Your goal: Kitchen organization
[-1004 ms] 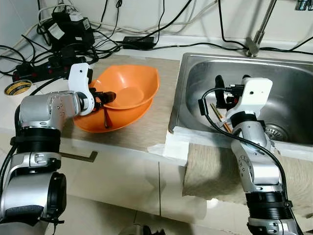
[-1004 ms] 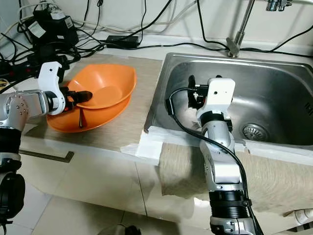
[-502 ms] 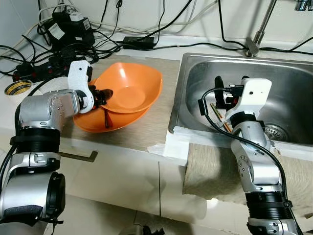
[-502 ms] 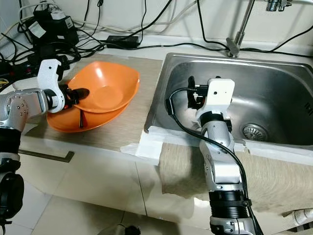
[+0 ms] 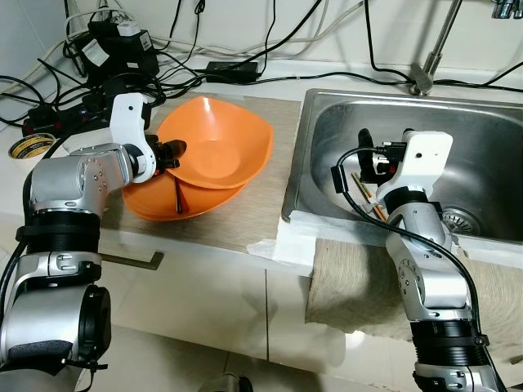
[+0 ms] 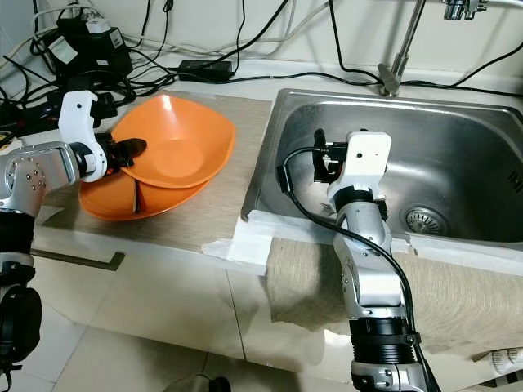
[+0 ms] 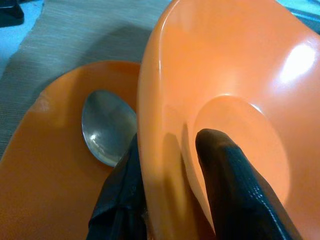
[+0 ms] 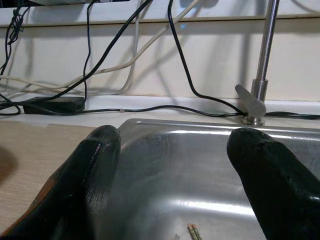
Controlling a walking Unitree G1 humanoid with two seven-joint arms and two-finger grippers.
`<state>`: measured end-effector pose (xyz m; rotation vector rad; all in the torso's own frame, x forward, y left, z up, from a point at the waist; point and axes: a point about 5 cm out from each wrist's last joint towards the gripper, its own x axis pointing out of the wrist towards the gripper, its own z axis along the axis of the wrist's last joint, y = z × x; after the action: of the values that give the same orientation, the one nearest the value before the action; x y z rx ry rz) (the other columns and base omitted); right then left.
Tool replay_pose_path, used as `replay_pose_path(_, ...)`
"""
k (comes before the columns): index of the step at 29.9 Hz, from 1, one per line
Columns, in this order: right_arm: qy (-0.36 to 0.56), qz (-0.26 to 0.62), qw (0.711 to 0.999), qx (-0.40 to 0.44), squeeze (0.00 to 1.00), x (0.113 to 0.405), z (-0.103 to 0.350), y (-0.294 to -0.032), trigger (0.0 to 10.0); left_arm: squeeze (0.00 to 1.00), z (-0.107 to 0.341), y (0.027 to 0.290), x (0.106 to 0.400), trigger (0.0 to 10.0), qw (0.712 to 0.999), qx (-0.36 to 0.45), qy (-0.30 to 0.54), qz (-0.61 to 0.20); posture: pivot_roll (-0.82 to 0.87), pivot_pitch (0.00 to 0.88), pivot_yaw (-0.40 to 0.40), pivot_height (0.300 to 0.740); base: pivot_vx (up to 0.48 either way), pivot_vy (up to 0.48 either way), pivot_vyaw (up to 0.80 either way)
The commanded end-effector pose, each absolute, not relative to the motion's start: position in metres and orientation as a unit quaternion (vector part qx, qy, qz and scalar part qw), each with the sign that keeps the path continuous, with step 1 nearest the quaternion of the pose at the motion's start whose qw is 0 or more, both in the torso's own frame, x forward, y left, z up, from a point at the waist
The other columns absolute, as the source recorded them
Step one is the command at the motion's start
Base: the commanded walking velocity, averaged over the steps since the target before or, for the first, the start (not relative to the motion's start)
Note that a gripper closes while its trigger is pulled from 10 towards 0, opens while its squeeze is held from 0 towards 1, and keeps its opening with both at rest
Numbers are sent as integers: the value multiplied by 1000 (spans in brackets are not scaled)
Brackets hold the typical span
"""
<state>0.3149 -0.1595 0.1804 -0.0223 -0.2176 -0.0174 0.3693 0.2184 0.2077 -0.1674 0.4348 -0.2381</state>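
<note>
Home kitchen, counter level. Stainless steel sink (image 5: pixel 482 155) set into a pale countertop (image 5: pixel 245 220), drain (image 5: pixel 459 219) at the basin floor, chrome faucet (image 8: pixel 260 75) rising at the back wall. Orange bowls (image 5: pixel 216 155) sit on a woven mat (image 5: pixel 270 139) beside the sink. Cabinet fronts (image 5: pixel 204 302) below, glossy tiled floor. Tangle of black cables (image 5: pixel 204 57) and power adapters (image 5: pixel 114 45) along the wall.

A pale counter (image 5: pixel 245 220) is seen against a cream wall (image 8: pixel 200 55), with glossy cabinet fronts (image 5: pixel 204 302) below.
</note>
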Motion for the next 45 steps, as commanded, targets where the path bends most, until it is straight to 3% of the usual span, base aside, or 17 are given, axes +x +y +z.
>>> replay_pose_path(1,-105,-6,994,-5,0,317,181,-160,10000,0,212,220,372,0,968,-94,209,-106,-25,0,66,740,0,0,0)
replay_pose_path(45,-94,10,996,0,0,320,181,-158,10000,0,259,203,385,0,961,-235,98,-110,-28,0,72,740,0,0,0)
